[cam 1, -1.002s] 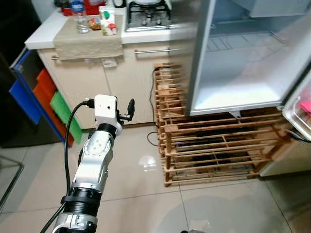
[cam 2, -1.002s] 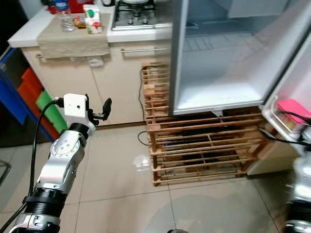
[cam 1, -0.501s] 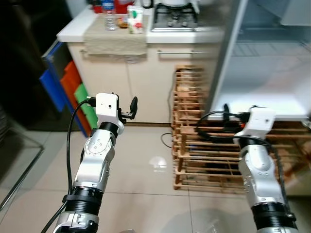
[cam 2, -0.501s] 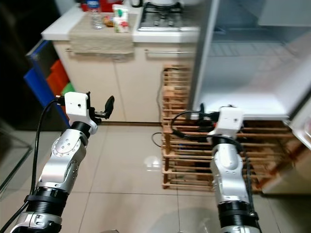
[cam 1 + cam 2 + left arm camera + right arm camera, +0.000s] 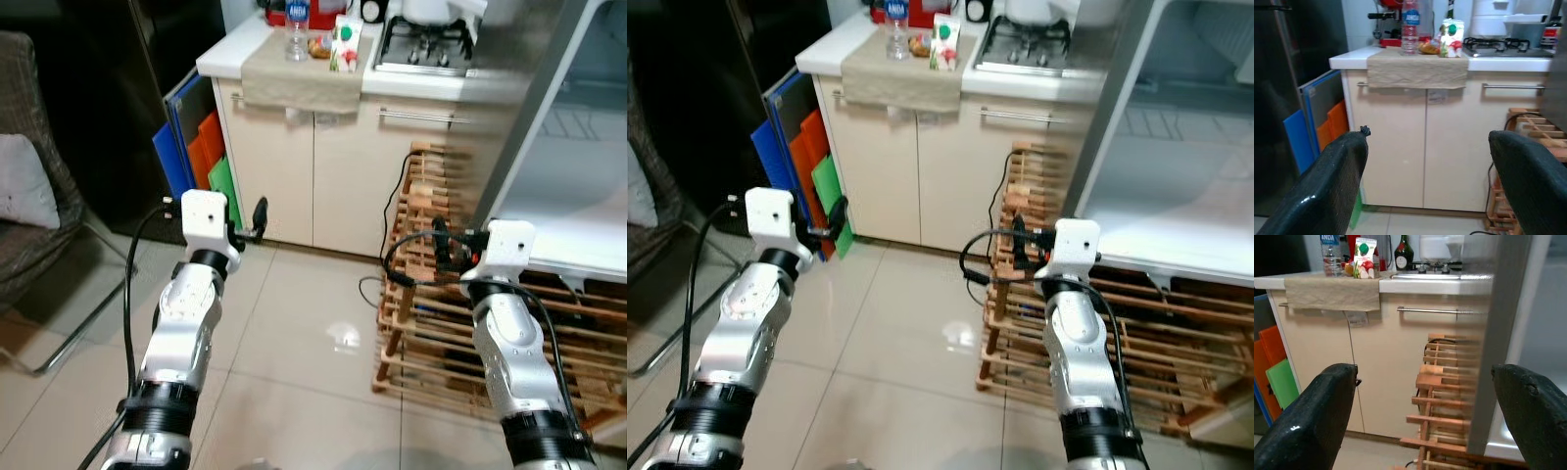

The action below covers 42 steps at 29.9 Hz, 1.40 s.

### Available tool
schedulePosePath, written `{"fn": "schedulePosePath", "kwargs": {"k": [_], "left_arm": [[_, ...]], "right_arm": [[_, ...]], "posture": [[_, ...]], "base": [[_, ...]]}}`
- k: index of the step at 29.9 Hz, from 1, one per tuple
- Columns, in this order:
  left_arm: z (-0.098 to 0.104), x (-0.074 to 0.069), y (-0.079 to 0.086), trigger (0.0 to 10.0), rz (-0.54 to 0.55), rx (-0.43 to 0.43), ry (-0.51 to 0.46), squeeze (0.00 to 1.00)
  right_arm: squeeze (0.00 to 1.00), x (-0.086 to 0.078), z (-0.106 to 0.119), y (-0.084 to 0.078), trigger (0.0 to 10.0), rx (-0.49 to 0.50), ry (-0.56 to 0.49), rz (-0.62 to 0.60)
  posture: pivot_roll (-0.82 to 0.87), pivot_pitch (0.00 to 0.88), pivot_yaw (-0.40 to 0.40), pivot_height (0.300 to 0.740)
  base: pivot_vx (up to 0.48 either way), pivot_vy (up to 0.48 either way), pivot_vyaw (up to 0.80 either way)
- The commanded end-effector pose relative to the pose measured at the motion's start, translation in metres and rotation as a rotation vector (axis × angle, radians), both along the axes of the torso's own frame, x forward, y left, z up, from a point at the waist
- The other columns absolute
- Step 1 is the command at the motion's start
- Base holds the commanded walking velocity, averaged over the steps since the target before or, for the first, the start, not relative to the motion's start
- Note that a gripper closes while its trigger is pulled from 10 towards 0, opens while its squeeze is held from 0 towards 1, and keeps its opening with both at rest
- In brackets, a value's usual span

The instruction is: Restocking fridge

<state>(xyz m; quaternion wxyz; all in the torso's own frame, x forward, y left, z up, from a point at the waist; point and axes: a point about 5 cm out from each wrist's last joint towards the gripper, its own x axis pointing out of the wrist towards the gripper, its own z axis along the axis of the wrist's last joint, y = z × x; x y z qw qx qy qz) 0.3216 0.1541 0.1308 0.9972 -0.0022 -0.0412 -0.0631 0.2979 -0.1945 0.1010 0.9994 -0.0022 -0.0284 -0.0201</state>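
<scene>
Left gripper: was held up in the left half of the frame, above the tiled floor; its fingers were spread wide, and nothing was held.
Right gripper: was raised in the right half of the frame, in front of the wooden rack; its fingers were set wide apart, and nothing was held.
Fridge: was seen at the right edge, door open, its white interior lit; the lower shelf was shown bare above the wooden rack.
Counter: was placed in the upper centre, over beige cabinet doors; a beige cloth was draped over its front edge.
Water bottle: was stood upright on the cloth, at the top of the frame.
Carton: was stood just right of the bottle; red and green print was noted on it.
Snack packet: was laid between bottle and carton; contents could not be told.
Stove: was set on the counter, right of the carton.
Folders: blue, orange and green sheets were leaned against the cabinet's left side.
Chair: was seen at the left edge, a pale cushion on it.
</scene>
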Motion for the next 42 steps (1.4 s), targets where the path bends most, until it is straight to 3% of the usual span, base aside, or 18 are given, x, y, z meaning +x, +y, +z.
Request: {"fn": "schedulePosePath", "kwargs": {"k": [1, 12, 17, 21, 27, 32, 42], "left_arm": [[0.001, 0.001, 0.009, 10.0, 0.028, 0.002, 0.005, 0.0], [0.005, 0.003, 0.007, 10.0, 0.01, 0.017, -0.009, 0.0], [0.007, 0.007, 0.005, 10.0, 0.006, 0.108, -0.01, 0.0], [0.007, 0.011, 0.001, 10.0, -0.019, 0.065, -0.005, 0.0], [0.014, 0.005, -0.013, 10.0, -0.085, 0.035, -0.071, 0.0], [0.014, 0.005, -0.012, 10.0, -0.051, 0.011, -0.073, 0.0], [0.012, 0.006, -0.012, 10.0, -0.051, 0.008, -0.068, 0.0]], "right_arm": [[0.0, 0.001, 0.002, 0.004, 10.0, 0.02, -0.01, 0.014], [0.0, 0.001, -0.003, 0.013, 10.0, 0.048, 0.004, 0.039], [0.0, 0.006, -0.002, 0.015, 10.0, 0.048, 0.004, 0.015], [0.0, 0.008, 0.0, 0.016, 10.0, 0.044, -0.009, 0.014], [0.0, 0.011, 0.008, 0.023, 10.0, 0.013, -0.053, 0.054], [0.0, 0.017, 0.011, 0.042, 10.0, -0.003, -0.055, 0.143], [0.0, 0.02, 0.013, 0.044, 10.0, -0.005, -0.066, 0.145]], "posture": [[-0.03, 0.0, 0.025, 0.74], [-0.02, 0.0, 0.024, 0.74], [-0.02, 0.0, 0.025, 0.74], [-0.03, 0.0, 0.028, 0.74], [-0.04, 0.0, 0.022, 0.74], [-0.04, 0.0, 0.015, 0.74], [-0.05, 0.0, 0.016, 0.74]], "base": [[0.0, 0.458, 0.0], [0.242, 0.364, 0.0], [0.465, 0.0, 0.0], [0.48, 0.0, 0.0], [0.48, 0.0, -0.8], [0.48, 0.0, -0.26], [0.48, 0.0, 0.0]]}}
